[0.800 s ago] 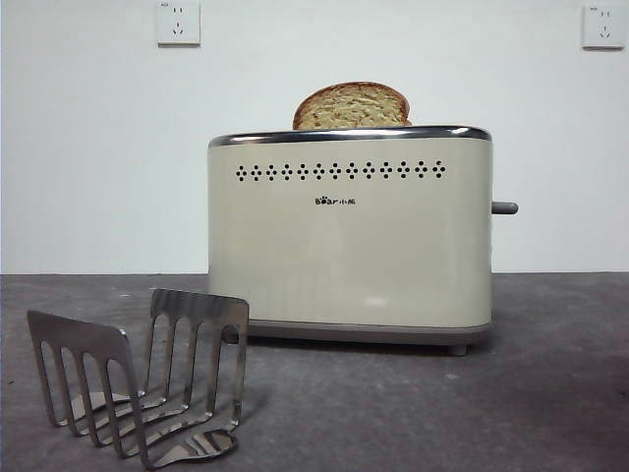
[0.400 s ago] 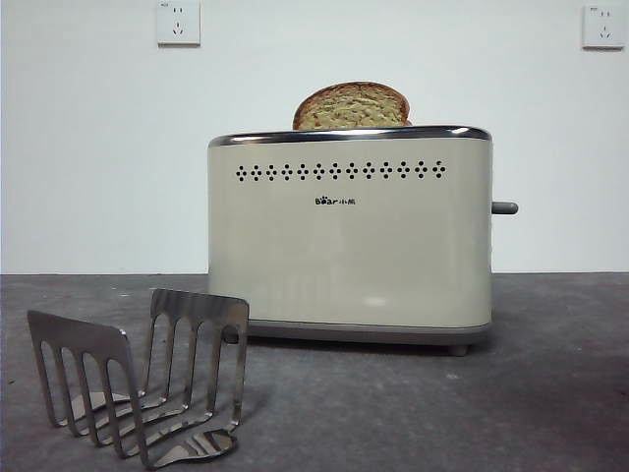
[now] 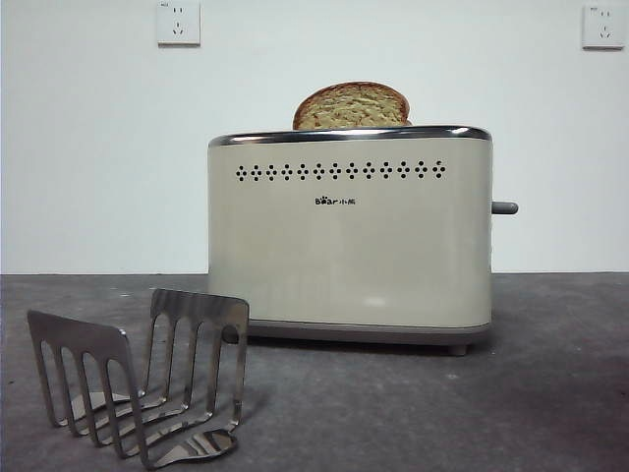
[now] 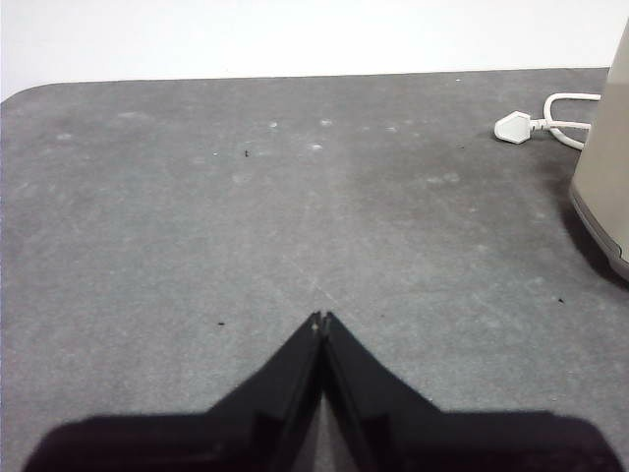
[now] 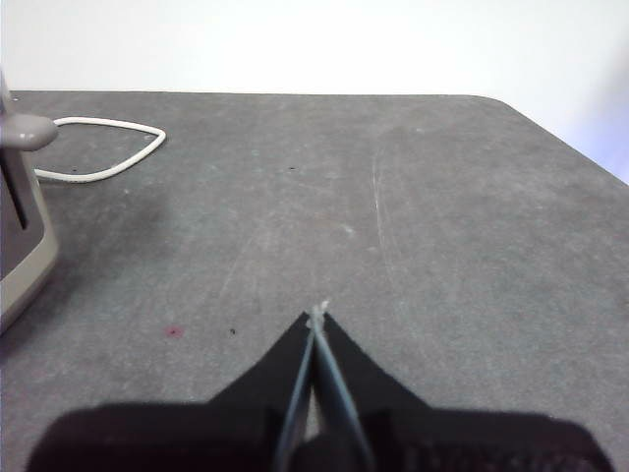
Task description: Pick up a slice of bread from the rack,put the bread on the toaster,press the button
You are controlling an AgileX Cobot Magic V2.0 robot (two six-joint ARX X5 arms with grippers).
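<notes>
The slice of bread [image 3: 351, 106] stands upright in the top slot of the cream toaster [image 3: 349, 236], its rounded crust showing above the chrome rim. The grey button [image 3: 504, 207] sticks out from the toaster's right end; it also shows in the right wrist view as the button [image 5: 28, 131]. The steel rack [image 3: 138, 388] sits at the front left with nothing in it. My left gripper [image 4: 321, 318] is shut over bare table, with the toaster's edge [image 4: 601, 187] off to one side. My right gripper [image 5: 317, 317] is shut, also holding nothing.
Two white wall sockets [image 3: 178, 22] [image 3: 601, 26] hang on the wall behind. A white plug [image 4: 515, 127] and its cord [image 5: 98, 147] lie on the grey table [image 3: 511, 403] behind the toaster.
</notes>
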